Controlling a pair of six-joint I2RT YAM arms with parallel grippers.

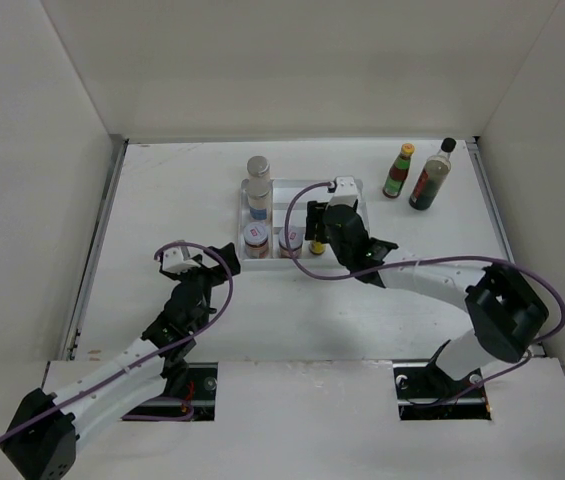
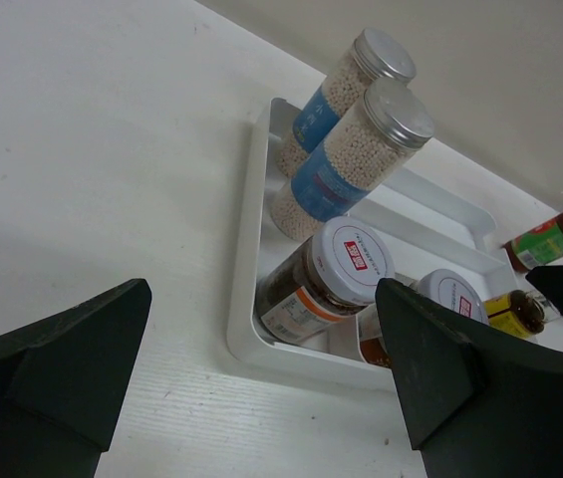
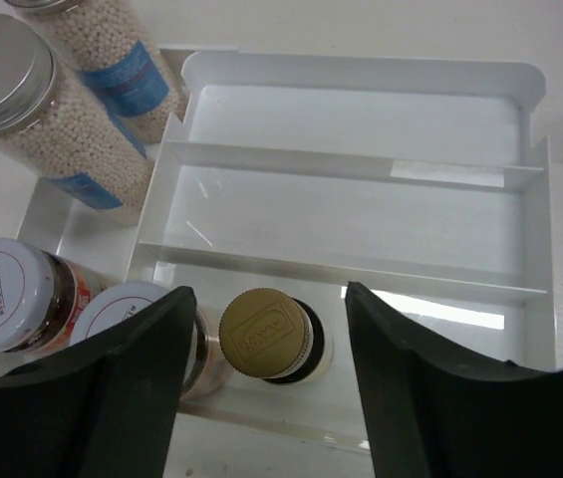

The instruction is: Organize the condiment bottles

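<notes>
While the right gripper [image 3: 265, 297] straddles the tiny yellow bottle [image 3: 259, 337] in the near compartment of the white tray [image 3: 361, 70], the risk is a snag. Its left finger sits just beside the white-lidded jar [image 3: 127, 304], so a skewed lift could clip that jar or the gold cap and tip the small bottle. Jaws are partly open, with gaps on both sides of the cap, gripping nothing. The left gripper [image 2: 263, 294] is wide open and empty, near the tray's corner. The red sauce bottle [image 1: 398, 170] and tall dark bottle [image 1: 430, 175] stand outside the tray, far right.
</notes>
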